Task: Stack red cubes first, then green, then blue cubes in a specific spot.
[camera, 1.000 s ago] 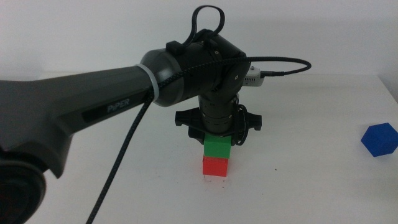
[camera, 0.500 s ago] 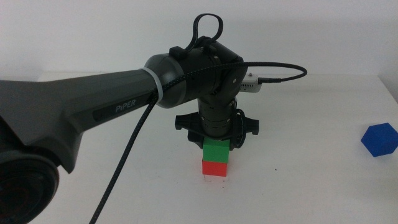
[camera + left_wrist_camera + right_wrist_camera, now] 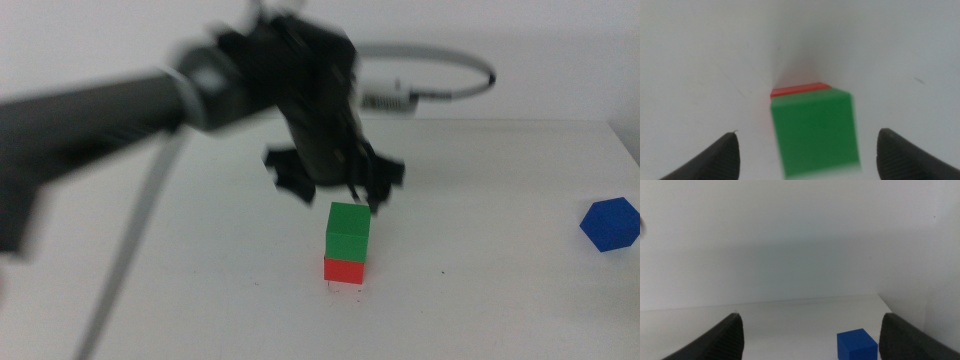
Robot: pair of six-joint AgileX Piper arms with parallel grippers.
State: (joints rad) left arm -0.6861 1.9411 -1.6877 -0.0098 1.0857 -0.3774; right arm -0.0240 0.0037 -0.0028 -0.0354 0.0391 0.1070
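Green [image 3: 347, 231] sits on red [image 3: 344, 269] mid-table [image 3: 200, 290], white wall behind. Left gripper [image 3: 335, 190] hovers above, jaws released. Blue [image 3: 609, 223] lies far right; right gripper [image 3: 810, 335] spread wide.

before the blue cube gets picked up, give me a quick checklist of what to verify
1. Green cube sits on red cube: ok, though slightly offset.
2. Left gripper has let go: ok, jaws open and above the stack; in the left wrist view the green cube lies between spread jaws.
3. Left arm clear of the stack: cannot tell, it is blurred and close above.
4. Blue cube free on the table: ok, alone at the right edge.
5. Right gripper ready: ok, jaws open, blue cube ahead of it.
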